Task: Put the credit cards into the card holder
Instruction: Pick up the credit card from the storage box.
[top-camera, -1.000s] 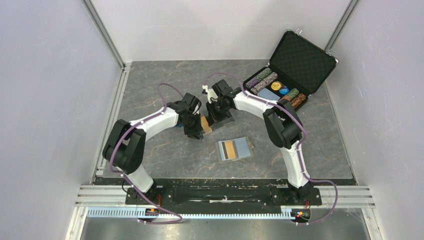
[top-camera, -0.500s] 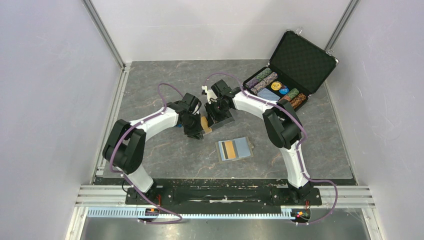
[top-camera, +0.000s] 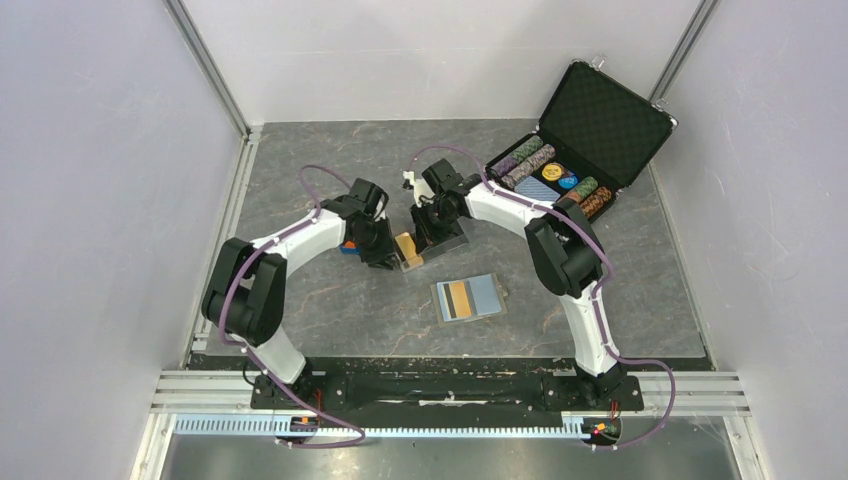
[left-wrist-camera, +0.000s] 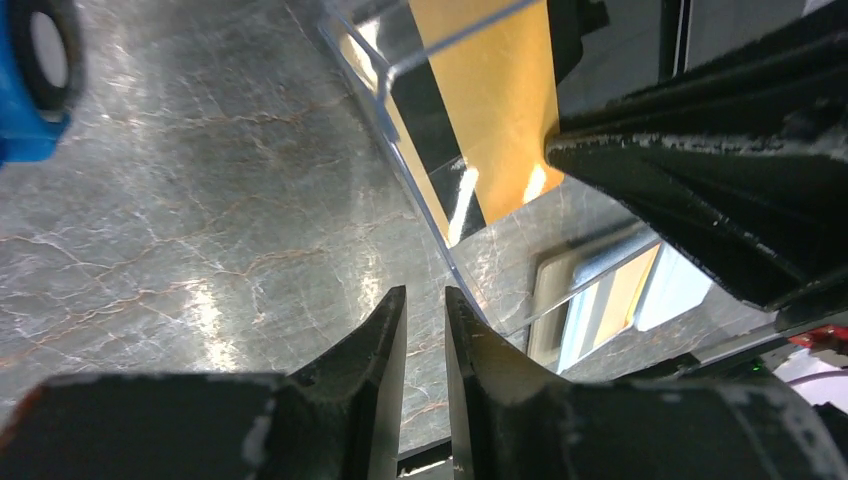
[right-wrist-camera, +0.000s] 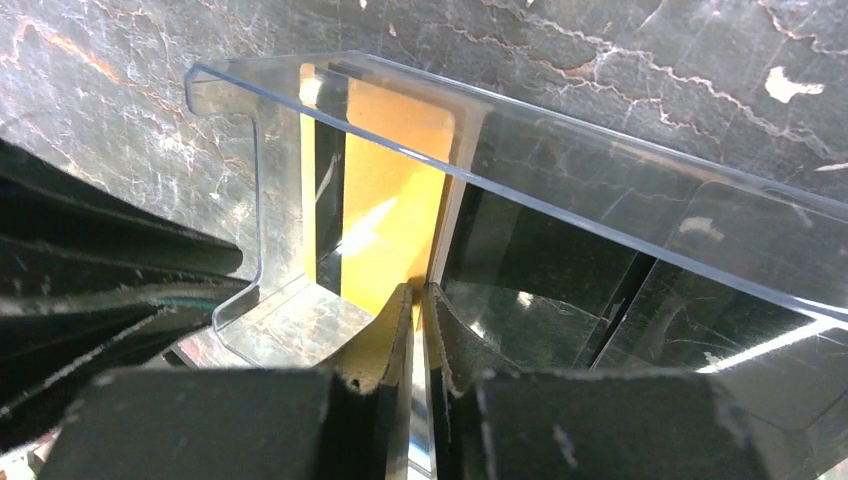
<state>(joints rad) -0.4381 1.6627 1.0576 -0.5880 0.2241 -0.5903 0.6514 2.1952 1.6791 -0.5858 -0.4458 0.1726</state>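
Observation:
The clear plastic tray (right-wrist-camera: 560, 170) holds an orange-tan credit card (right-wrist-camera: 385, 200) and black cards (right-wrist-camera: 540, 290). My right gripper (right-wrist-camera: 420, 295) is shut at the orange card's edge, inside the tray. In the top view the orange card (top-camera: 406, 249) shows at the tray's left end, below the right gripper (top-camera: 432, 226). My left gripper (top-camera: 388, 258) is just left of it, its fingers (left-wrist-camera: 385, 330) a narrow slit apart with nothing between them. The card holder (top-camera: 468, 297) lies open on the table with an orange card in it.
The black poker-chip briefcase (top-camera: 590, 135) stands open at the back right, with chips and a blue card deck inside. A blue part (left-wrist-camera: 25, 90) shows at the left edge of the left wrist view. Metal rails run along the table's left and near edges.
My left gripper has drawn back to the left, away from the orange card and the tray. The right gripper and tray have stayed put.

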